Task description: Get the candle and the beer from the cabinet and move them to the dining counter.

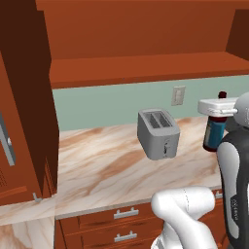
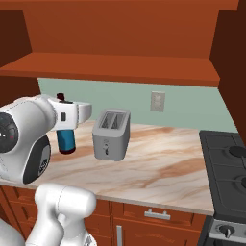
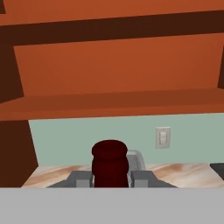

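You have the beer (image 2: 66, 140) clamped by its neck: in the hand view the gripper (image 3: 110, 178) has its jaws pressed against the dark bottle top on both sides, nearly shut. The bottle hangs upright above the marbled toaster counter (image 1: 107, 170), in front of the toaster (image 1: 158, 133), clear of the surface as far as the base views tell. The step in hand looks like the carry to the dining counter, so keep the bottle vertical, hold the grip firm on that narrow neck, and swing wide of the toaster and the open cabinet (image 3: 113, 70). The right base view shows the stove (image 2: 226, 178) at the counter's far end; the left base view shows the open door and the drawers (image 1: 121, 223) below. I see no candle from here
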Controlling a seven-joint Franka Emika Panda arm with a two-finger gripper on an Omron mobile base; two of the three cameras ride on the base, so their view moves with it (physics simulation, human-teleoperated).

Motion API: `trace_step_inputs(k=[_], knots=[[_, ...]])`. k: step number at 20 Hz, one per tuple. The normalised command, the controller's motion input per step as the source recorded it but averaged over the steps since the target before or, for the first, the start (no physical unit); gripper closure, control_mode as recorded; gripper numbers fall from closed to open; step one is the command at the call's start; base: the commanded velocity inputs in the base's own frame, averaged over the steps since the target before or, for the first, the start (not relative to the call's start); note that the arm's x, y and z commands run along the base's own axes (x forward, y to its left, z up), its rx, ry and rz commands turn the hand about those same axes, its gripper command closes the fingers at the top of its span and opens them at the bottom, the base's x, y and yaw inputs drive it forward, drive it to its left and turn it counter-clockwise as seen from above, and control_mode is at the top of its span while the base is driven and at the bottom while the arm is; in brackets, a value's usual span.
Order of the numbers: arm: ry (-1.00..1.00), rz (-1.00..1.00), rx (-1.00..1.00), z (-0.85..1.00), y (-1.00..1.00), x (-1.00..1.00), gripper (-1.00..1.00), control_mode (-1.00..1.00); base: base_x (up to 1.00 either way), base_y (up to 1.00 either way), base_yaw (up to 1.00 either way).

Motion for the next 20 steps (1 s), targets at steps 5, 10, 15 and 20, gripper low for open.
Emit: trace_step_inputs(k=[5, 10, 15, 20], knots=[[0.0, 0.0, 0.0, 0.0, 0.0, 0.0, 1.0, 1.0, -0.05, 0.0, 0.0], [0.0, 0.0, 0.0, 0.0, 0.0, 0.0, 1.0, 1.0, -0.55, -0.24, 0.02], [0.0, 0.0, 0.0, 0.0, 0.0, 0.0, 1.0, 1.0, -0.97, -0.86, 0.15], [0.0, 0.0, 0.0, 0.0, 0.0, 0.0, 1.0, 1.0, -1.0, -0.53, 0.43]])
